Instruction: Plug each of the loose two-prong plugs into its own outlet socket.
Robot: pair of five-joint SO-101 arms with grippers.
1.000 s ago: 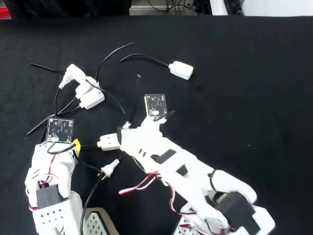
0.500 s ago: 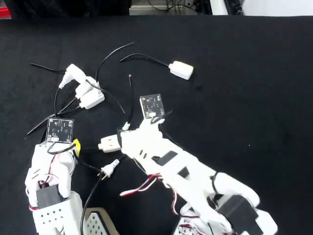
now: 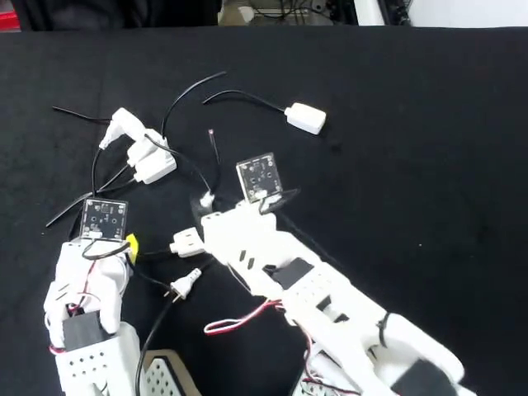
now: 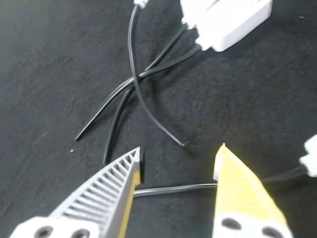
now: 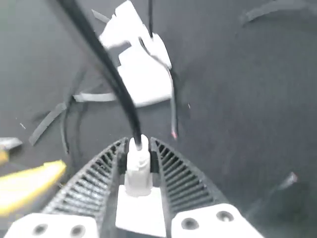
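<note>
Nearest the bases, a loose two-prong plug point(image 3: 183, 286) was seen lying untouched on the black table point(image 3: 429, 124). Just beyond it, the left gripper point(image 4: 178, 151) was spread wide with nothing grasped, and a black cord point(image 4: 173, 189) ran across beneath it. Farther in, the right gripper point(image 5: 137, 144) was clamped tight on a small white plug point(image 5: 137, 171), whose lead point(image 5: 99, 54) trailed ahead. Beyond lay the cluster of white sockets point(image 3: 142, 154), and farthest off a lone socket point(image 3: 306, 118). It was judged that the plug could be twisted in the grip by its lead and so be misaligned at a socket. The unsecured cluster could also be pushed away rather than entered.
</note>
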